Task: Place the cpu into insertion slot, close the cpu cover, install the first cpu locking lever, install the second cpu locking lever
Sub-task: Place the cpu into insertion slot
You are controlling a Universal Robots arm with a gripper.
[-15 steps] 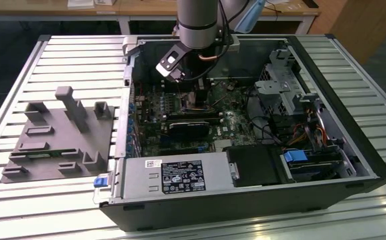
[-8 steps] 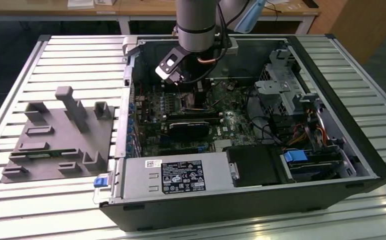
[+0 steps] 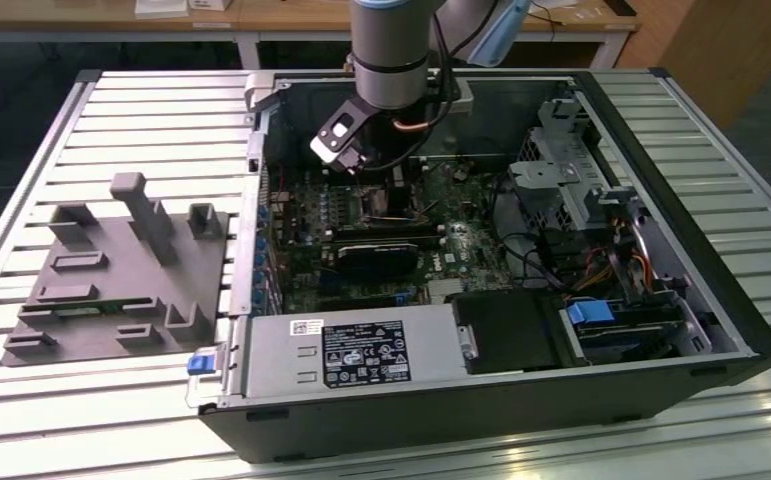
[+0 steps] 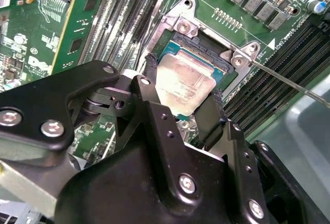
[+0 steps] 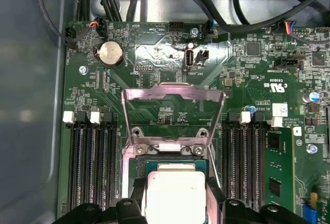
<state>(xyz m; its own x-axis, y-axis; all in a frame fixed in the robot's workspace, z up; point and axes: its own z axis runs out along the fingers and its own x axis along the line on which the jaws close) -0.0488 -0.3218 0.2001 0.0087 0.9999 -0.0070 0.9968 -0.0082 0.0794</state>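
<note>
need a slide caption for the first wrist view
Gripper holding the cpu over the insertion slot, with the cpu cover swung up and open.

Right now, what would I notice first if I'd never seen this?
The shiny square cpu, pinched by the black gripper right over the insertion slot on the green board. At the slot's edge, the silvery cpu cover stands flipped open.
</note>
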